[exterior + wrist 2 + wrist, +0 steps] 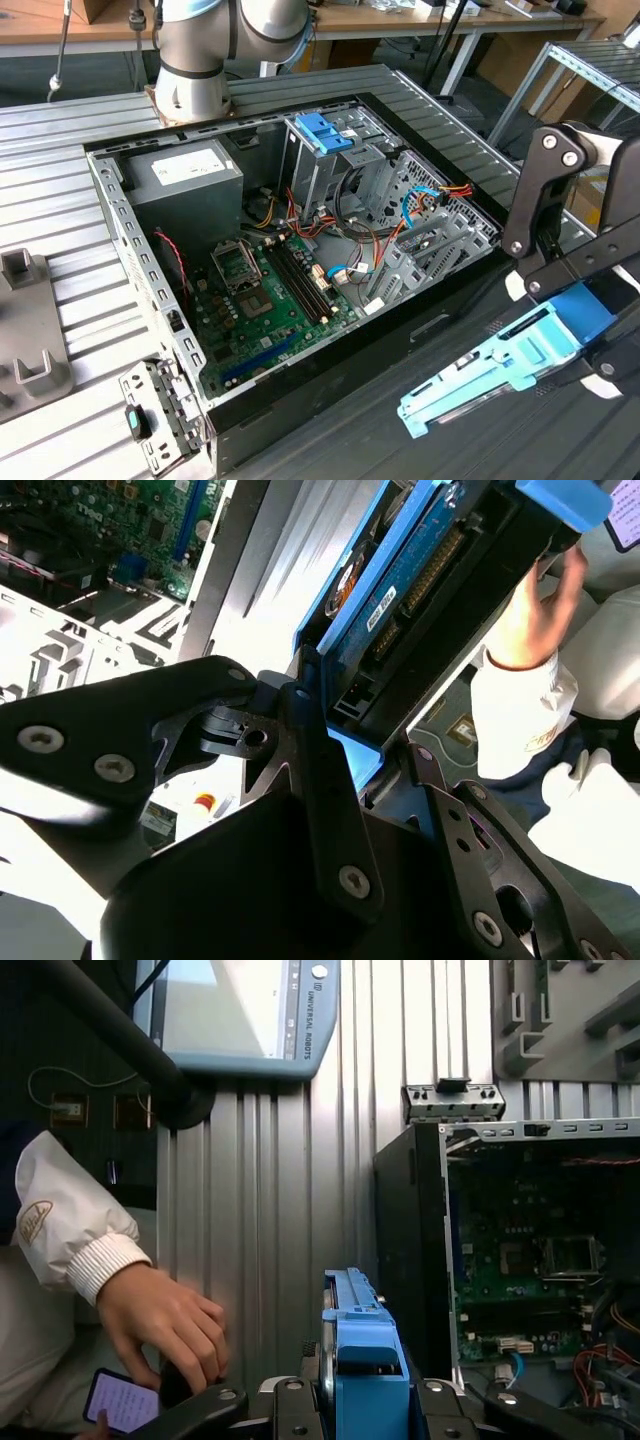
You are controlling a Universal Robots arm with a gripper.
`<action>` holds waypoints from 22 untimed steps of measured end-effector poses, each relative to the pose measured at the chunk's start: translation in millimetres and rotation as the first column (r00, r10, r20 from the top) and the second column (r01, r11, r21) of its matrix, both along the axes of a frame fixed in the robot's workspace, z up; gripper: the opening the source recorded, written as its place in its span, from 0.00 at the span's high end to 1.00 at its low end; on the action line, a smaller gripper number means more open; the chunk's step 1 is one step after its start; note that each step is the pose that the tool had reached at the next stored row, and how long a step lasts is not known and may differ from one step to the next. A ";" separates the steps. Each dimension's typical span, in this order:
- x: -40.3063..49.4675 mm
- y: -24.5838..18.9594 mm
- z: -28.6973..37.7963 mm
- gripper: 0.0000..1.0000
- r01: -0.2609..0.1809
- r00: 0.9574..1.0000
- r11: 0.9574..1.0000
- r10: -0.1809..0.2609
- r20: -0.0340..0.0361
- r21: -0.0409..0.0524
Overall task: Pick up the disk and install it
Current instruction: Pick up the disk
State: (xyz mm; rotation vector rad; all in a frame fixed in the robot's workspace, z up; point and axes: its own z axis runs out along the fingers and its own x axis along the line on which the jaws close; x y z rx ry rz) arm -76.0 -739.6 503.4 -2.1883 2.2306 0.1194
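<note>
The disk (500, 365), a flat drive framed by bright blue rails, hangs in the air at the exterior view's right, outside the open computer case (130, 235). My gripper (590, 318) is shut on one end of it, and the other end slants down toward the ribbed table. In the second wrist view the disk (400, 590) shows its blue circuit-board side, clamped between the black fingers (320, 770). In the first wrist view one blue rail of the disk (365, 1360) stands edge-on, beside the case (410, 1260).
Inside the case are a green motherboard (260, 310), a grey power-supply box (185, 170) and a metal drive cage topped by a blue bracket (325, 130). A person's hand (165, 1325) and phone (125, 1400) are close to the gripper. A teach pendant (250, 1015) lies on the ribbed table.
</note>
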 end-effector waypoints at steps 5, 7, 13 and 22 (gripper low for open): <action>1.3 -4.9 -0.4 0.63 0.000 1.000 1.000 0.000 0.000 0.000; 1.9 -7.0 -0.5 0.63 0.000 1.000 1.000 0.000 0.000 0.000; 3.5 -12.9 -1.0 0.63 0.000 1.000 1.000 0.000 0.000 0.000; 5.8 -22.0 -1.7 0.63 0.000 1.000 1.000 0.000 0.000 0.000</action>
